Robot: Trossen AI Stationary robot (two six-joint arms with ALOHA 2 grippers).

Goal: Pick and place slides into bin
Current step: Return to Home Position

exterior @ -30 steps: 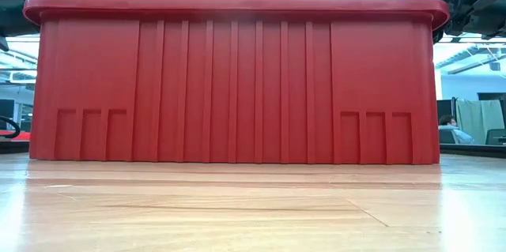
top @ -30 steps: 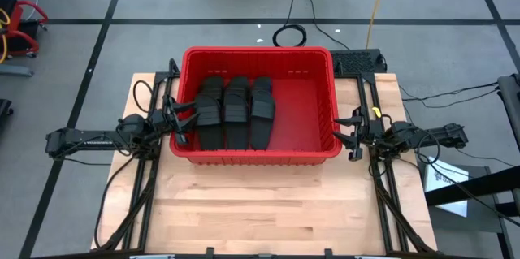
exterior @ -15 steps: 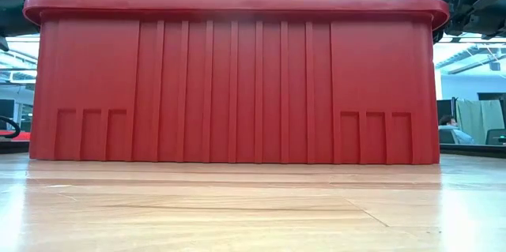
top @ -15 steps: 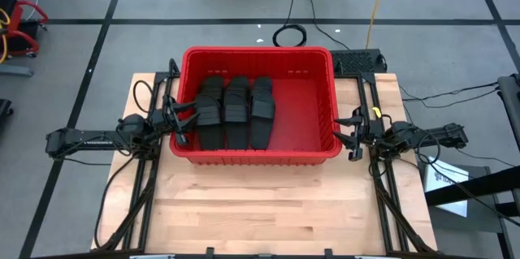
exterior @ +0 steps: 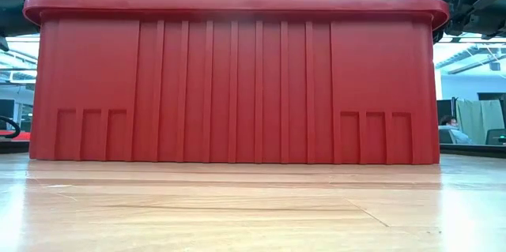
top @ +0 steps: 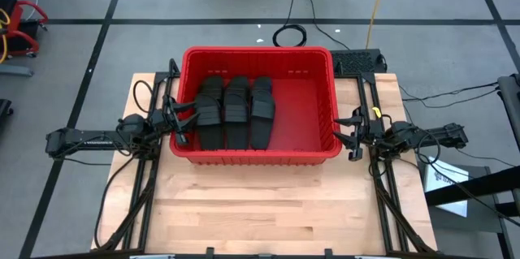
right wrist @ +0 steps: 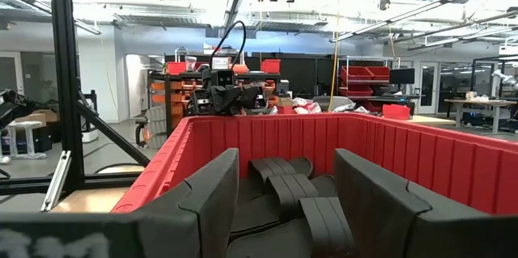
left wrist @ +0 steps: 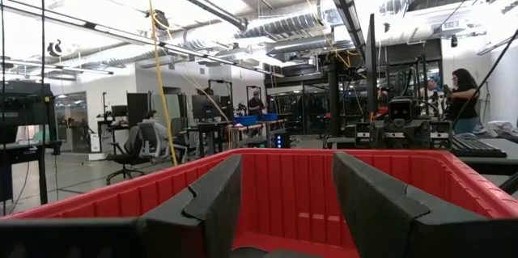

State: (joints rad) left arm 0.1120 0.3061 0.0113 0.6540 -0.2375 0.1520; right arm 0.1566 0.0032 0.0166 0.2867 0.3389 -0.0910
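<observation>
Black ribbed slides [top: 236, 113] lie in red ribbed bin [top: 258, 157].

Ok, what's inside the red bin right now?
Seen from above, black slides lie in three side-by-side rows in the left part of the red bin; its right part is bare. How many are stacked under the top ones is covered.

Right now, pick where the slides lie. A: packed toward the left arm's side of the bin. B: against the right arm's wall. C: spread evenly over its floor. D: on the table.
A: the high view shows the slides packed side by side in the left-arm half of the bin, red floor showing toward the right arm.
</observation>
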